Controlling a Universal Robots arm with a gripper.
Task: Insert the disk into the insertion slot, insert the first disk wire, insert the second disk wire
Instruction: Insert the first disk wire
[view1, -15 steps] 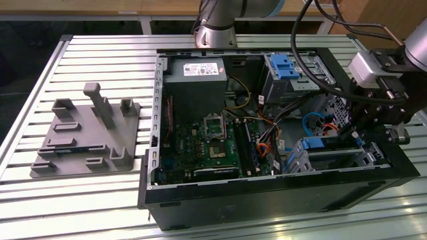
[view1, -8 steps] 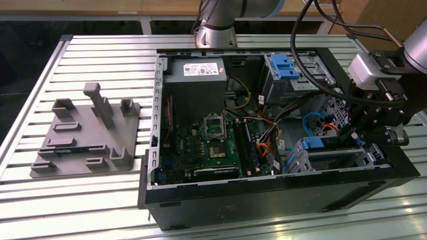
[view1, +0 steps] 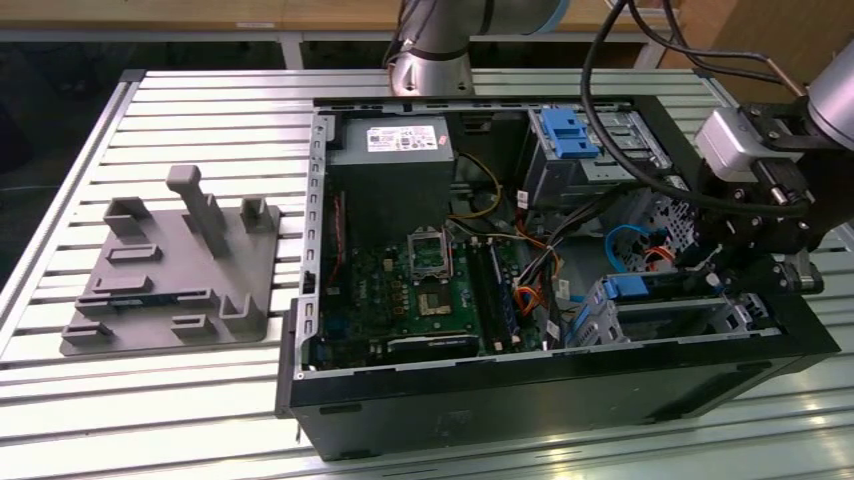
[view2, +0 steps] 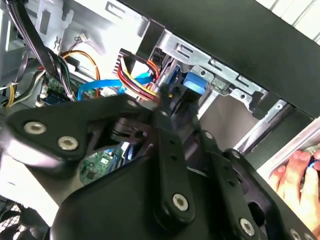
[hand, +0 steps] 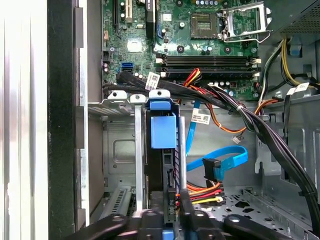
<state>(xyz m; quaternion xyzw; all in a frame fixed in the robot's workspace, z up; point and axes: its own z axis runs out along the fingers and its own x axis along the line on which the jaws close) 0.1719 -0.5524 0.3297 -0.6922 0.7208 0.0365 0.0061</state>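
First wrist view: the disk (hand: 163, 132) sits in the insertion slot (hand: 120, 150), its blue caddy end toward the motherboard (hand: 165, 30). The gripper (hand: 171, 212) appears clenched on the plug of the first disk wire (hand: 205, 191), a red, yellow and black bundle, at the drive's rear edge. The flat blue second disk wire (hand: 225, 160) lies loose just beside it. A plug pressed in askew could jam or bend the port, and the bundle could snag the blue lead.
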